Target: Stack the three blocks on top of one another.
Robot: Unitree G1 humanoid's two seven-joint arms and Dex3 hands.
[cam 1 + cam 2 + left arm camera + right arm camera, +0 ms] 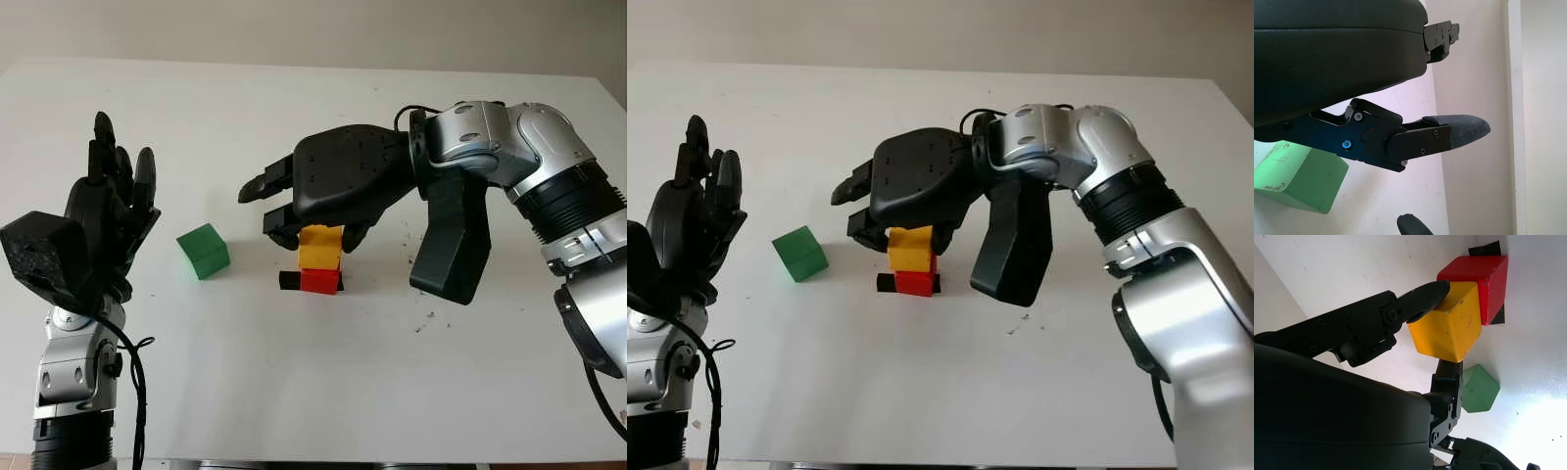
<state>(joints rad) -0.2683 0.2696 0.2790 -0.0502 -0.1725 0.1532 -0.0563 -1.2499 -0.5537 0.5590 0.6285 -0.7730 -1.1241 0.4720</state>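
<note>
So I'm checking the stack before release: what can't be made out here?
- Head views: where the right hand meets the yellow block, hidden by the palm.
- Right wrist view: the red block, partly behind yellow.
- Left wrist view: the green block, cut by the edge and the open left hand.

Right hand (323, 191) curled, left hand (93, 230) open.
</note>
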